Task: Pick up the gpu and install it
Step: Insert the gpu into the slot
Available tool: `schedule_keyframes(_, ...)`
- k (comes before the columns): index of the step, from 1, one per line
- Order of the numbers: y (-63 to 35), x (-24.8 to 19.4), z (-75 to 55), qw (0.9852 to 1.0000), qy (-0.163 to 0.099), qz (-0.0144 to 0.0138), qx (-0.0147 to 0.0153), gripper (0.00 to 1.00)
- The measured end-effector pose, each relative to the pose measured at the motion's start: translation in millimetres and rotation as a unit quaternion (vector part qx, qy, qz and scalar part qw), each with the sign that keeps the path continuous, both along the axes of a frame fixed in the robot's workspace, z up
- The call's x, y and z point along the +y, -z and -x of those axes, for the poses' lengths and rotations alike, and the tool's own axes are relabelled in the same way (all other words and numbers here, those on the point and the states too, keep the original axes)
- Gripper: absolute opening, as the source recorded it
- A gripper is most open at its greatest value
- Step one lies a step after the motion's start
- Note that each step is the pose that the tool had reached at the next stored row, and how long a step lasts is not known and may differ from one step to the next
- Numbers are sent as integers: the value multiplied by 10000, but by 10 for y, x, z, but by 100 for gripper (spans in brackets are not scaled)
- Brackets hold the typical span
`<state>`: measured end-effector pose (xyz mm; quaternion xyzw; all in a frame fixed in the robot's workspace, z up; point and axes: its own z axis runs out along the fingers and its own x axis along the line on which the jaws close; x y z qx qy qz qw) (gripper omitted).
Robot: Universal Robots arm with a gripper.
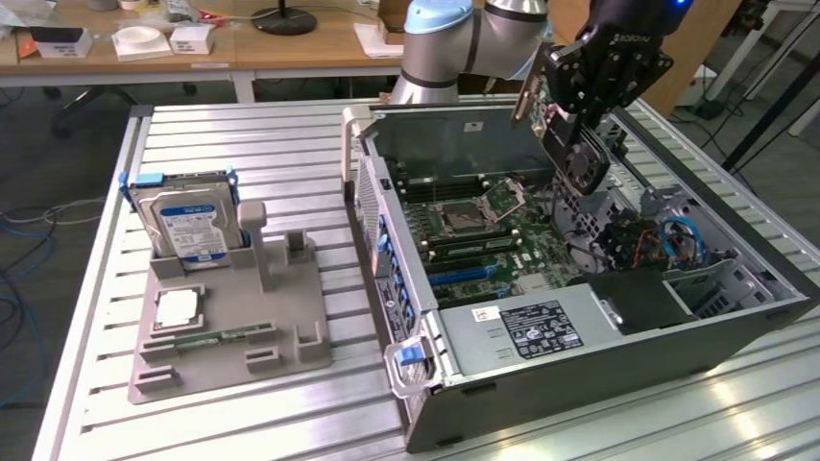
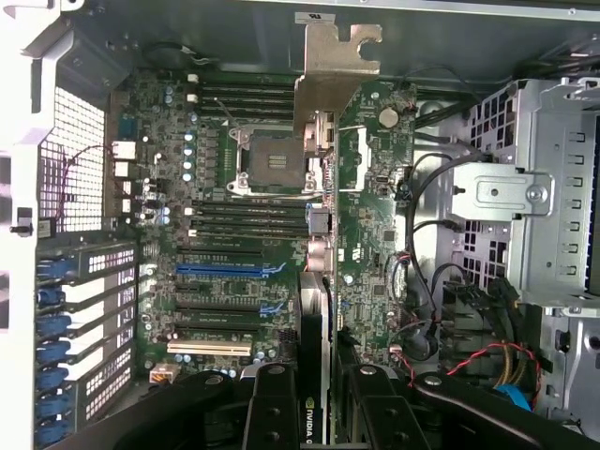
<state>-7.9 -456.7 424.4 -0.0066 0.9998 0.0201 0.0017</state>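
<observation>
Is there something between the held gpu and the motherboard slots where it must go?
Nothing visible does. The gripper holds the gpu above the open case, and the slots lie bare. The cables lie aside, near the drive cage.

Hard drive (image 1: pixel 190 226) upright in grey holder (image 1: pixel 288 327), left of frame (blue-white label facing camera). Processor chip (image 1: pixel 176 309) and memory stick (image 1: pixel 211 338) flat on holder, lower left. Open PC case (image 1: pixel 539 403) right of centre on slatted table (image 1: pixel 244 144). Wooden desk (image 1: pixel 307 46) along top edge.
</observation>
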Motion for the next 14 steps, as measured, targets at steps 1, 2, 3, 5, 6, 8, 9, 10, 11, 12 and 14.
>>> schedule_keyframes(1, 0, 0, 0, 10000, -3, 0, 0, 26)
schedule_keyframes(2, 0, 0, 0, 10000, -3, 0, 0, 26)
schedule_keyframes(3, 0, 0, 0, 10000, -3, 0, 0, 26)
schedule_keyframes(5, 0, 0, 0, 10000, -4, 0, 0, 26)
schedule_keyframes(6, 0, 0, 0, 10000, -4, 0, 0, 26)
schedule_keyframes(8, 0, 0, 0, 10000, -4, -1, 0, 26)
schedule_keyframes(9, 0, 1, 0, 10000, -4, -3, 0, 26)
schedule_keyframes(10, 0, 1, 0, 10000, -4, -3, 0, 26)
schedule_keyframes(11, 0, 1, 0, 10000, -4, -3, 0, 26)
schedule_keyframes(12, 0, 1, 0, 10000, -10, -3, 0, 26)
schedule_keyframes(14, 0, 1, 0, 10000, -56, -2, 0, 26)
